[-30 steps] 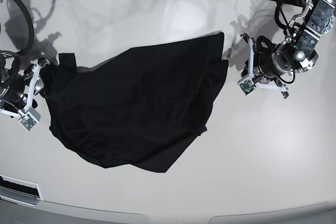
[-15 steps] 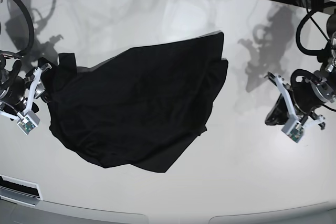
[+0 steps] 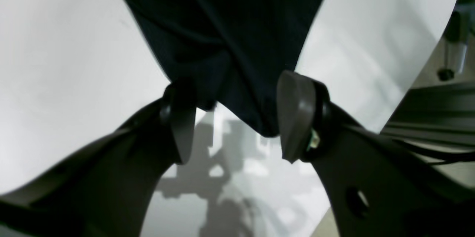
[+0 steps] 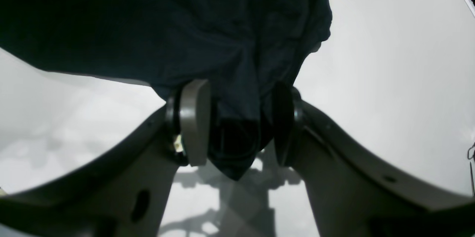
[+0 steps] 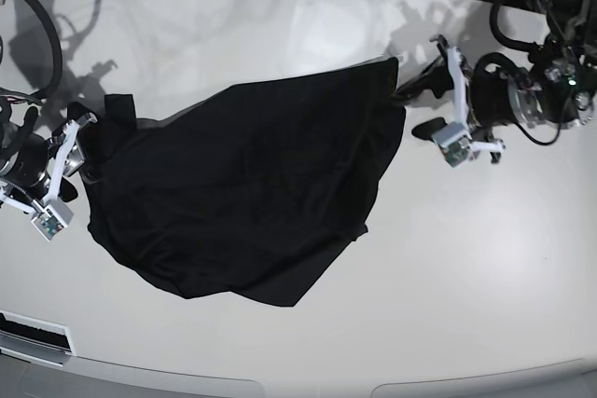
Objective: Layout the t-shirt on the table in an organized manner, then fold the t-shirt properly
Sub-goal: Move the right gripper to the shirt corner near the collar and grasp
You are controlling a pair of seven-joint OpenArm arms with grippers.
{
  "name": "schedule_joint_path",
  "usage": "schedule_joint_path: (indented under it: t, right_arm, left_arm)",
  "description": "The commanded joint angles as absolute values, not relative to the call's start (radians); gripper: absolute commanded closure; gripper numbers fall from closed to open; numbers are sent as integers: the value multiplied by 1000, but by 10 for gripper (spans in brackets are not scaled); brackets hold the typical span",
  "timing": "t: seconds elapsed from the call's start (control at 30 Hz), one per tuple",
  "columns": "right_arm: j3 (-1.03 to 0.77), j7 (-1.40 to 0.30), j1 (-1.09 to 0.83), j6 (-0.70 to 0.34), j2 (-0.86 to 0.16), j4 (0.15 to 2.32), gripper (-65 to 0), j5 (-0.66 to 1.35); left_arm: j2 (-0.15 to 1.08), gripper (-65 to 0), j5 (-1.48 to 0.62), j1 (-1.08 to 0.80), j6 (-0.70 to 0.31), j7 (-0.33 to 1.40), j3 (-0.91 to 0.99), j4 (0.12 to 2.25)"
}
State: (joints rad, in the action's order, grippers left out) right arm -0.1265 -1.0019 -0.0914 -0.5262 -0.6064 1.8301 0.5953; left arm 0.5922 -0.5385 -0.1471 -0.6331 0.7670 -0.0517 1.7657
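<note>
Lying t-shirt [image 5: 247,188] edge below right hand [image 4: 237,122] fingers

The t-shirt [image 5: 242,188] is plain black with no visible pattern; in the wrist views its folds read as very dark navy-black. The table [image 5: 466,277] is glossy white, carrying soft grey shadows. The left gripper [image 3: 237,118] has dark grey pads [image 3: 295,114]; the right gripper [image 4: 237,122] has dark grey fingers [image 4: 195,120].
</note>
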Motion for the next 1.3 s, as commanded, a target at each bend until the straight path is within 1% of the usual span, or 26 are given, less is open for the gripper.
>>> schedule_joint_path:
  t: [0.0, 0.1, 0.2, 0.27, 0.37, 0.4, 0.43, 0.47, 0.53, 0.57, 0.63, 0.7, 0.77, 0.83, 0.9, 0.97, 1.03, 1.07, 1.13, 1.2, 1.27]
  right_arm:
    - [-136, -980, -78, -523, -626, 1843, -296, 603]
    - [-136, -979, -78, -523, -627, 1843, -296, 603]
    - [-136, -979, -78, -523, -626, 1843, -296, 603]
    - [-136, -979, -78, -524, -626, 1843, -296, 603]
    - [-136, -979, -78, -523, -626, 1843, -296, 603]
    - [-136, -979, -78, -523, -626, 1843, -296, 604]
    - [-136, -979, -78, -523, -626, 1843, -296, 603]
    - [-136, -979, -78, -523, -626, 1843, -296, 603]
    - [-136, -979, -78, -523, -626, 1843, -296, 603]
    - [-136, -979, -78, -524, -627, 1843, -296, 603]
    - [-136, -979, -78, -525, -626, 1843, -296, 605]
    - [-136, -955, -77, -551, -627, 1843, -296, 614]
    - [-136, -903, -77, -574, -627, 1843, -296, 614]
    - [-138, -851, -69, -575, -627, 1844, -296, 614]
    - [-143, -859, -49, -565, -627, 1850, -296, 646]
    - [-153, -913, -33, -588, -627, 1860, -296, 743]
    - [-153, -997, -33, -682, -626, 1877, -296, 908]
    - [-152, -1052, -43, -698, -624, 1885, -296, 1010]
    - [-149, -1167, -67, -698, -597, 1892, -296, 1176]
    - [-143, -1248, -94, -698, -553, 1892, -296, 1230]
    - [-125, -1301, -124, -698, -505, 1892, -296, 1209]
  left_arm:
    - [595, -354, -525, -134, -624, 727, -67, 1757]
    - [566, -354, -443, -128, -570, 656, -134, 1685]
    - [530, -354, -415, -106, -521, 637, -184, 1601]
    - [505, -354, -416, -93, -524, 620, -202, 1541]
    - [460, -353, -415, -68, -561, 617, -207, 1451]
    - [448, -341, -414, -60, -561, 617, -207, 1425]
    - [440, -305, -415, -51, -558, 617, -207, 1402]
    - [434, -244, -414, -43, -543, 617, -207, 1383]
    - [432, -66, -403, -27, -501, 616, -207, 1361]
    - [433, 0, -384, -20, -473, 616, -207, 1361]
    - [435, 0, -333, 2, -429, 632, -207, 1361]
    - [445, 0, -313, 33, -405, 669, -206, 1366]
    - [464, 0, -322, 65, -399, 707, -205, 1388]
    - [486, 0, -331, 83, -398, 712, -205, 1424]
    - [504, 0, -350, 93, -398, 710, -203, 1465]
    - [510, 0, -353, 95, -398, 711, -200, 1493]
    - [510, 0, -348, 98, -398, 705, -200, 1497]
    - [510, 0, -348, 97, -398, 702, -200, 1497]
    - [511, 0, -348, 97, -398, 701, -200, 1497]
    - [514, 0, -348, 97, -399, 699, -200, 1497]
    - [518, 0, -348, 97, -399, 687, -200, 1497]
